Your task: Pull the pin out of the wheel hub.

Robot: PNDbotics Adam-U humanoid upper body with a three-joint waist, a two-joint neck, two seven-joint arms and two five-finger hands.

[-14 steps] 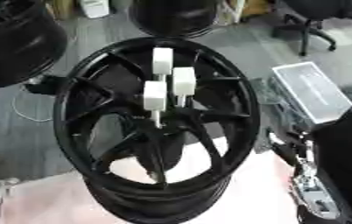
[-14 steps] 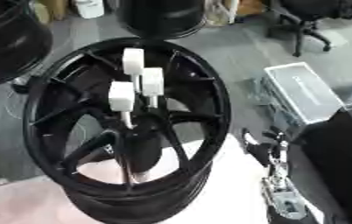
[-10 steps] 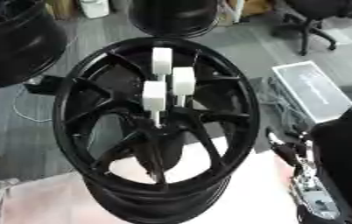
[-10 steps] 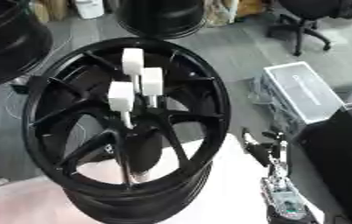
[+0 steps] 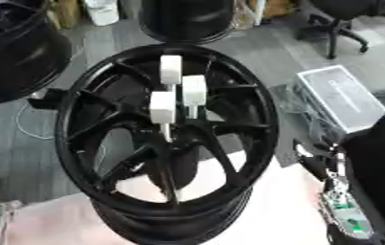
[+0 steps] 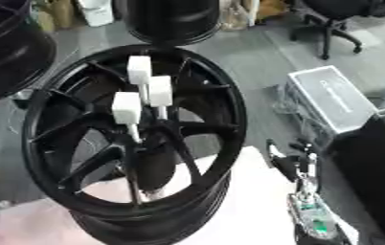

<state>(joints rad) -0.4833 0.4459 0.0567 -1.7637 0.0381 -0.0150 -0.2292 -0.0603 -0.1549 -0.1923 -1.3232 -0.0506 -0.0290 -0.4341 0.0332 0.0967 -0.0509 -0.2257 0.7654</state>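
Black wheel hub [image 5: 166,143] lies flat at centre, three white-headed pins [image 5: 184,93] standing upright near its middle. Right hand [image 6: 300,160] low at right, outside rim, holding nothing; finger spread unclear. Pins lie left and far of hand, long axes vertical. Left hand unseen

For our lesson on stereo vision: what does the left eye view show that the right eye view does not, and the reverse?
Only the left eye view: a wider strip of floor left of the wheel hub, with a white cable lying on it. Only the right eye view: more of the black box shows. Both: three white pins standing in the hub, untouched, the silver case and an office chair.
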